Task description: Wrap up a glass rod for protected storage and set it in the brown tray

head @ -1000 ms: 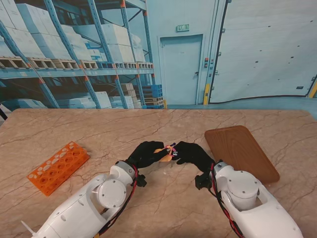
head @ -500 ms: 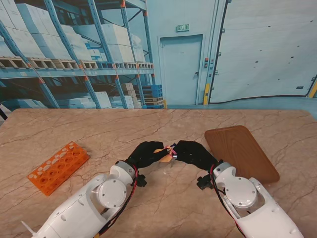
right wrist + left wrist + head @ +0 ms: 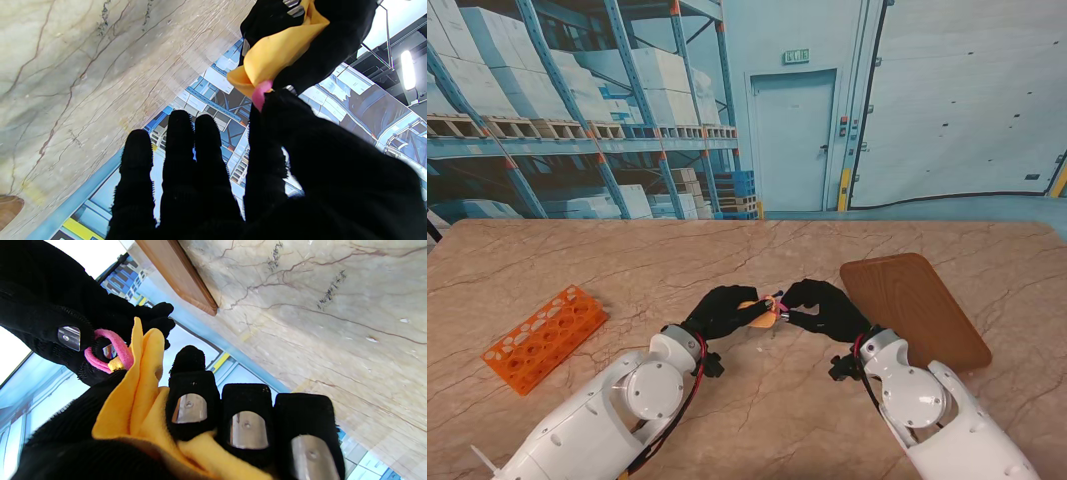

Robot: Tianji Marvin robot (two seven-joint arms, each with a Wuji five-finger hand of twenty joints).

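Observation:
Both gloved hands meet above the middle of the table. My left hand [image 3: 722, 311] is shut on a yellow cloth bundle [image 3: 758, 314] [image 3: 143, 373] [image 3: 273, 53]; the glass rod is hidden inside it. A pink band [image 3: 110, 353] [image 3: 261, 91] [image 3: 777, 298] loops at the bundle's end. My right hand [image 3: 822, 306] pinches that band between thumb and forefinger, its other fingers [image 3: 180, 156] spread. The brown tray [image 3: 912, 305] [image 3: 176, 273] lies on the table to the right of the hands.
An orange test-tube rack [image 3: 544, 337] sits on the marble table [image 3: 757, 250] at the left, nearer to me. The table's far edge runs in front of a warehouse backdrop.
My right hand has shifted slightly right, pulling the pink band at the bundle's end. The left hand holds the bundle in place.

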